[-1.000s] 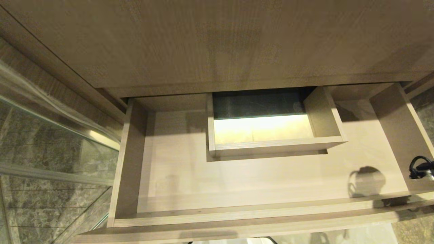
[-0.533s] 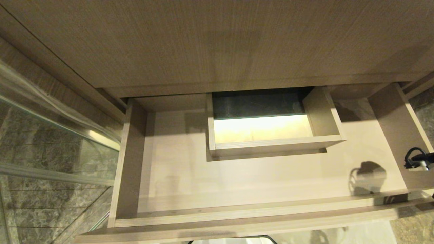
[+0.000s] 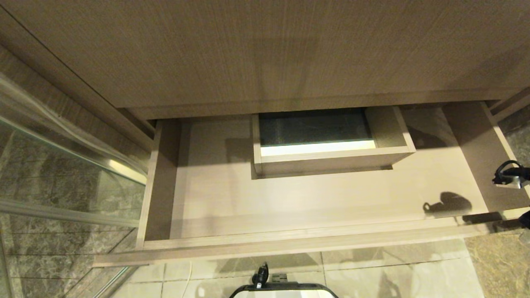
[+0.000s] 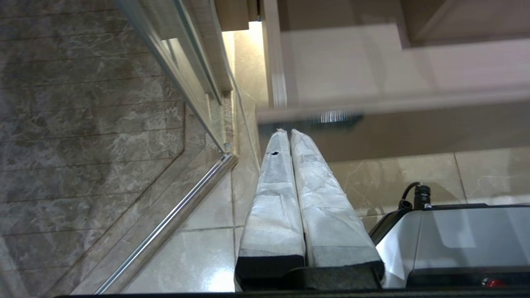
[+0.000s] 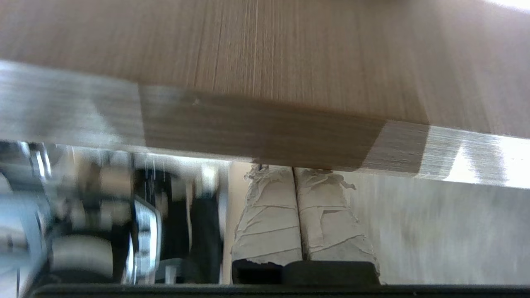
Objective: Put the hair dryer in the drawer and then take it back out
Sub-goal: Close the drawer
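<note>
Drawer has slid inward; right wrist shows shut tool beneath its front.

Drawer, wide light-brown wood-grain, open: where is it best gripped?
Probably by the long front edge of the drawer, from the front: the face is flat, handleless, and that edge is exposed. The shut right end effector sits against a wooden edge.

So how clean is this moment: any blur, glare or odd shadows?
Head view: sharp; hard shadows on the drawer floor, bright lit strip in its boxed cutout. Left wrist view: drawer edge smeared, glare on the floor tiles. Right wrist view: heavy blur beside the right pincer.
</note>
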You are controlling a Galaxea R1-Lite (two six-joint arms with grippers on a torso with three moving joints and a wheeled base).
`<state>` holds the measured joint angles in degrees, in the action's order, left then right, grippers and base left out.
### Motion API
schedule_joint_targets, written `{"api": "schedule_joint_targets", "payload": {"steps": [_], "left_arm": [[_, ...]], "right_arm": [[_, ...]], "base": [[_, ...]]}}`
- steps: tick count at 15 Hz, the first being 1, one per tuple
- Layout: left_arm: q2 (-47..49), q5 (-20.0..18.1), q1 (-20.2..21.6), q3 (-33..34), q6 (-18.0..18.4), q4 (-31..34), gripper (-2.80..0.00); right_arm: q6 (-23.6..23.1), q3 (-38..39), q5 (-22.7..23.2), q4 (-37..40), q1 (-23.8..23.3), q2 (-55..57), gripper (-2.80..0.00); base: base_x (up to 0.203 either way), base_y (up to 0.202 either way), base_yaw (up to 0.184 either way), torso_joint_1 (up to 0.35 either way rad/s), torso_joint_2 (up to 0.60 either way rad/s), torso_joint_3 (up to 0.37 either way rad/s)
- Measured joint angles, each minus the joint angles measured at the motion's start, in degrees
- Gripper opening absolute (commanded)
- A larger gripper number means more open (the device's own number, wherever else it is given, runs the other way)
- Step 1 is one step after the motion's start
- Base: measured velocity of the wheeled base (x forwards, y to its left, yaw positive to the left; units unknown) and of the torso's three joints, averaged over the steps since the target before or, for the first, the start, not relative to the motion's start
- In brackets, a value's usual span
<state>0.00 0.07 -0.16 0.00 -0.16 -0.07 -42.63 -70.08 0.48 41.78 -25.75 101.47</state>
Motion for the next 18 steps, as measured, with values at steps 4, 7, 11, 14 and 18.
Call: {"api": "schedule_joint_targets", "payload": {"steps": [4, 7, 11, 14, 18], "left_arm": [[0.00, 0.02, 0.00, 0.00, 0.02, 0.03, -2.80], [0.00, 0.02, -0.03, 0.00, 0.05, 0.00, -2.80], [0.02, -0.02, 0.00, 0.00, 0.00, -0.02, -2.80], [0.00, 0.02, -0.05, 0.00, 0.05, 0.00, -2.80], [0.00, 0.01, -0.05, 0.00, 0.01, 0.00, -2.80]], "right_arm": [[-0.04, -0.06, 12.40, -15.25, 0.26, -2.13, -2.80], [-0.06, -0.27, 19.51, -25.95, 0.84, -2.79, -2.80], [-1.62, 0.65, 20.19, -26.12, 1.11, -5.33, -2.80], [-1.54, 2.27, 20.44, -24.06, 1.16, -8.39, -2.80], [3.78, 8.14, 21.48, -24.05, 1.57, -16.51, -2.80]], "base": [[0.000, 0.000, 0.000, 0.000, 0.00, 0.000], [0.000, 0.000, 0.000, 0.000, 0.00, 0.000], [0.000, 0.000, 0.000, 0.000, 0.00, 0.000], [0.000, 0.000, 0.000, 0.000, 0.00, 0.000], [0.000, 0.000, 0.000, 0.000, 0.00, 0.000]]}}
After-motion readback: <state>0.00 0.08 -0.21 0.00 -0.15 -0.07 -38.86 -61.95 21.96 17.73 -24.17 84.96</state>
